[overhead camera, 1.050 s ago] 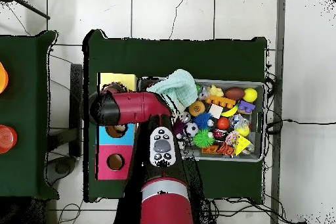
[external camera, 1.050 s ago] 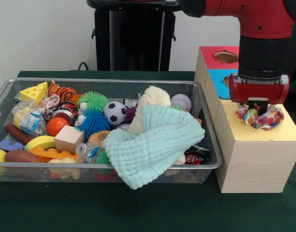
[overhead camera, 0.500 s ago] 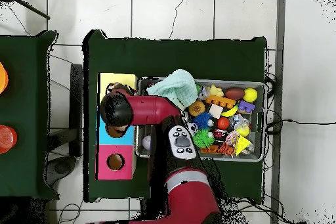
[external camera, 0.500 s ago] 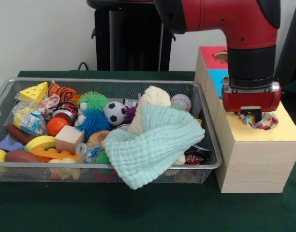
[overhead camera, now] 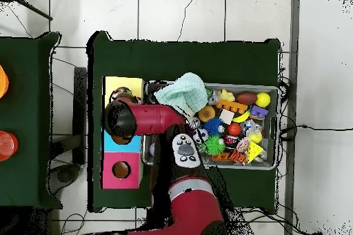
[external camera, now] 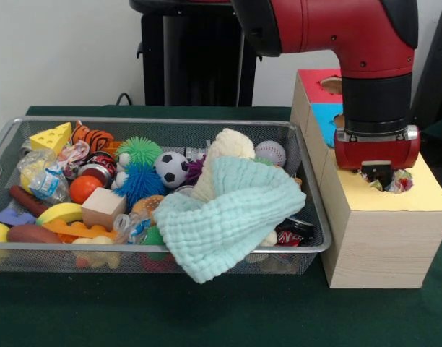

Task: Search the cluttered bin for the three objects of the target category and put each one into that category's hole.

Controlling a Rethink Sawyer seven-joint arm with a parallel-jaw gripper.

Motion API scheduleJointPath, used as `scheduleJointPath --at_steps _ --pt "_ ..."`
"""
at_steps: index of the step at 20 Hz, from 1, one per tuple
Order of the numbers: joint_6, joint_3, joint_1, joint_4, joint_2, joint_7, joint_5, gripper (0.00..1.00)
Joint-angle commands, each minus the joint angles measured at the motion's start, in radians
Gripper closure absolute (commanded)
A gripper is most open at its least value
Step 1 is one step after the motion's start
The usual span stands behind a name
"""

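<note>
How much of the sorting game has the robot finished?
In hand right now: the robot's hand is low over the hole in the yellow top of the wooden box, and a colourful plastic wrapper sits partly down in that hole. Whether any items went in before this cannot be seen. Left to do: the wire mesh bin is full of toys, with a mint green cloth covering some, so searching remains.

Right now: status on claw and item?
Claw down at yellow box top, fingers hidden. Colourful plastic wrapper partway into the hole. Nothing blocking it.
</note>
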Motion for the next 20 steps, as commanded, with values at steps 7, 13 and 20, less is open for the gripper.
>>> scheduleJointPath --at_steps 7,13,20 --pt "0.265 -0.05 0.053 0.105 0.029 0.091 0.024 1.0" --pt "0.042 0.078 -0.027 0.234 0.061 0.109 0.004 1.0" --pt "-0.029 0.126 -0.053 0.26 0.085 0.115 -0.016 1.0"
